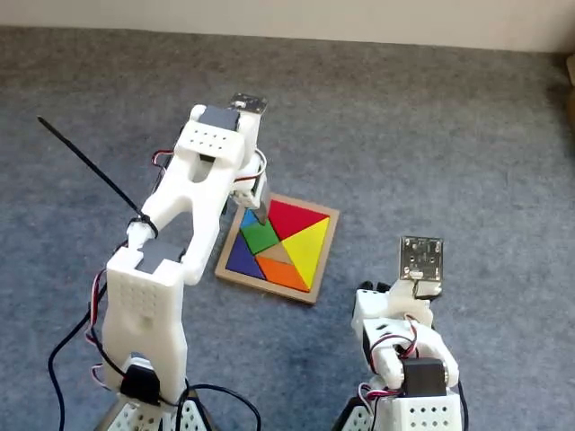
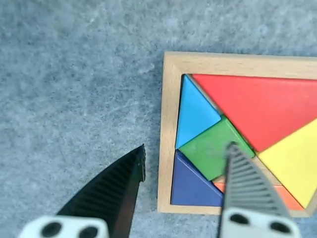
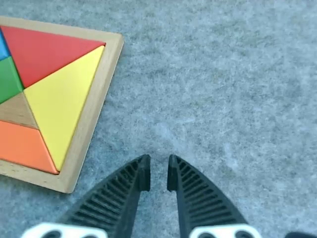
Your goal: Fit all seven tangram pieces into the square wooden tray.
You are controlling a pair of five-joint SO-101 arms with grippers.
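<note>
Tray (image 2: 168, 124) partly beneath left gripper (image 2: 187, 147); grey carpet (image 2: 74, 74) around.

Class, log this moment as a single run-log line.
tray: six coloured pieces in, bare wood triangle at centre | left gripper: open, straddling tray edge by green piece | right gripper: empty, over carpet

Soft even light, faint shadows (diffuse throughout)
</note>
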